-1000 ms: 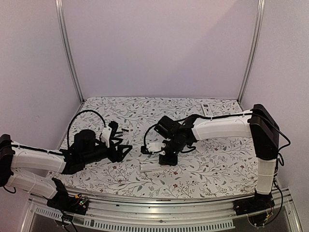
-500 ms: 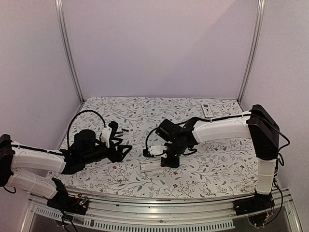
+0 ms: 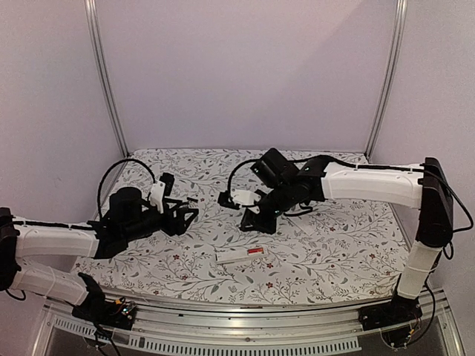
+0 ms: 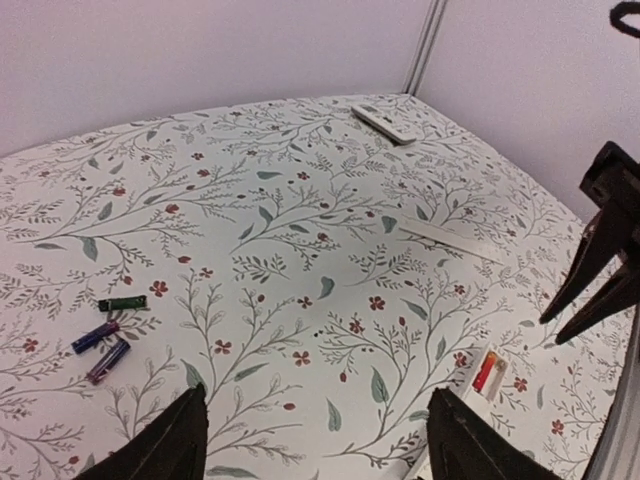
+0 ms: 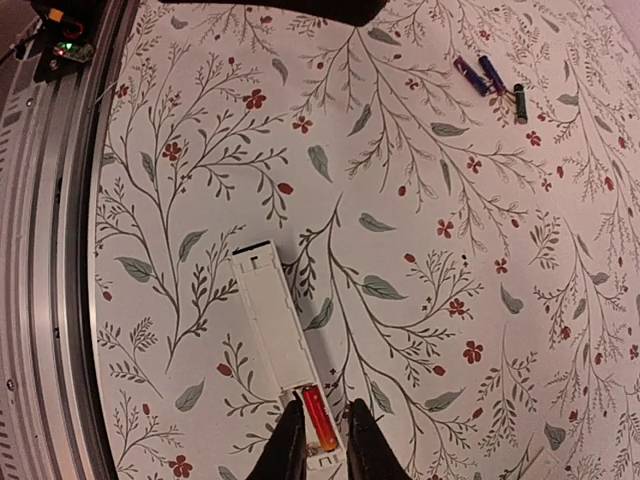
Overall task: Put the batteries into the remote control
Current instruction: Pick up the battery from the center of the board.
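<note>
batteries (image 4: 95, 337) – three loose, close together on the floral table (image 3: 334, 252), left of my reach | left gripper (image 4: 316, 400) – my fingers wide apart, nothing between | remote (image 5: 275, 330) flat near the front edge, one red battery (image 5: 318, 418) in its open bay | right gripper (image 5: 326, 405) off the table near the remote, fingers a narrow slit apart, empty

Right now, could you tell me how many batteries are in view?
4 batteries: three loose together on the table, one red battery in the remote; more may be hidden.
</note>
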Robot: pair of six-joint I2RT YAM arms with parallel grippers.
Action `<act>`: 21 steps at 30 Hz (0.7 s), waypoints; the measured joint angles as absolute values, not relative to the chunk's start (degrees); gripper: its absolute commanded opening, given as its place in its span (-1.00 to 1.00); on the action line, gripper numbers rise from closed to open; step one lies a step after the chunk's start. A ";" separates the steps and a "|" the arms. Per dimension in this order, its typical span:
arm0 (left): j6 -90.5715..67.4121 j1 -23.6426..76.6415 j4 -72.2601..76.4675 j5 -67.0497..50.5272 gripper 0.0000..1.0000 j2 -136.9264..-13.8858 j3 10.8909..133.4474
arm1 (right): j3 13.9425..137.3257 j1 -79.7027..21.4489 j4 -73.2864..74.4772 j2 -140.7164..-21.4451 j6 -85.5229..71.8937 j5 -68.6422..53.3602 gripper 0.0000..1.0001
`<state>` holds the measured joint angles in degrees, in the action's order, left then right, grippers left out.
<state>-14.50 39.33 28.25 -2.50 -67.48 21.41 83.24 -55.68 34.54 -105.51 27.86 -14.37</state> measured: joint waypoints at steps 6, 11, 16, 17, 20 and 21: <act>-16.34 33.21 17.80 2.48 0.64 -74.17 37.04 | 82.67 -48.49 27.09 -99.24 19.70 -13.67 -0.30; -16.45 26.35 6.00 2.61 0.56 -86.43 54.33 | 78.89 -44.95 21.98 -95.79 13.13 -9.10 -0.22; -16.58 24.10 -0.56 1.76 0.52 -95.88 63.99 | 75.96 -45.06 20.34 -95.44 9.39 -5.89 -0.16; -15.77 24.14 -1.15 0.97 0.53 -97.10 65.21 | 75.05 -45.10 20.05 -95.31 8.80 -5.63 -0.15; -6.11 24.14 -4.47 -6.50 0.38 -100.73 70.06 | 72.58 -45.10 19.42 -94.61 7.90 -4.89 -0.12; -2.00 24.23 -5.93 -9.02 0.37 -101.65 71.70 | 71.44 -45.10 19.16 -94.04 7.75 -4.84 -0.11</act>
<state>-2.00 24.23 -5.93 -9.02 -101.65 71.70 71.44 -45.10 19.16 -94.04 7.75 -4.84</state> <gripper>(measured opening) 0.720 0.430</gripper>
